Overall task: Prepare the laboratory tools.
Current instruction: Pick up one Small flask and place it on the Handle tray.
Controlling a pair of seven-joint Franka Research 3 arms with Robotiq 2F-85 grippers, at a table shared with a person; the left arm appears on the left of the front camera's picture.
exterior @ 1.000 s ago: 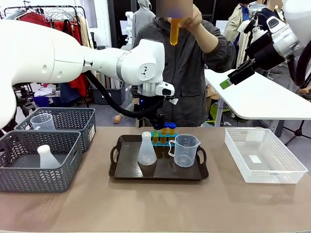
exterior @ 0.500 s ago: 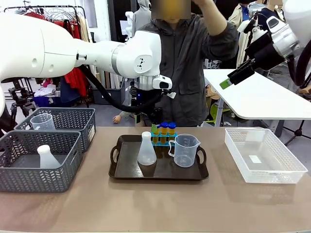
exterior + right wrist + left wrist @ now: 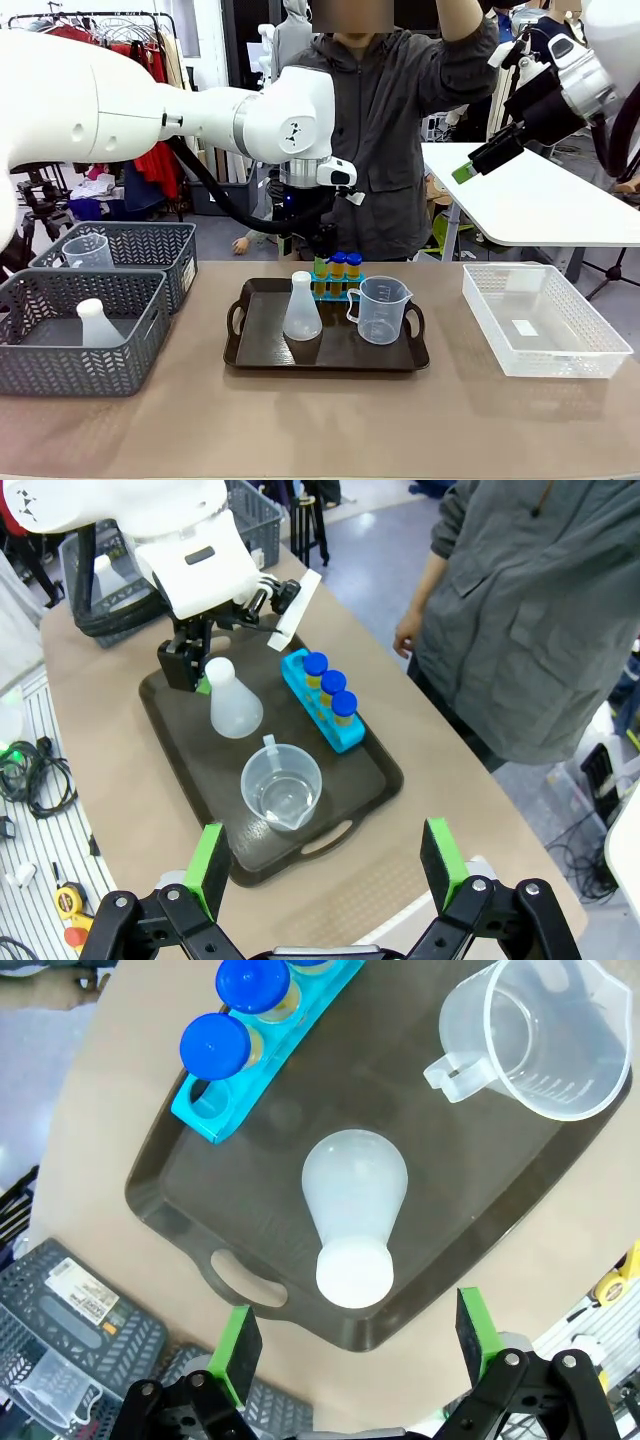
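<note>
1. Your left gripper (image 3: 355,1360) hangs above the dark tray (image 3: 254,350), its jaws spread wide and holding nothing.
2. Right below it you see the white flask (image 3: 352,1210) standing upright on the tray, apart from both green pads (image 3: 237,1350).
3. The clear measuring jug (image 3: 381,309) stands on the tray just beside the flask, handle toward it.
4. The blue rack (image 3: 336,286) sits at the tray's far edge with blue-capped yellow tubes (image 3: 339,268) in it; one end hole is empty.
5. Your right gripper (image 3: 325,865) is raised high over the table's right side, jaws wide apart and empty.
6. The person (image 3: 400,130) stands behind the table with one arm raised.
</note>
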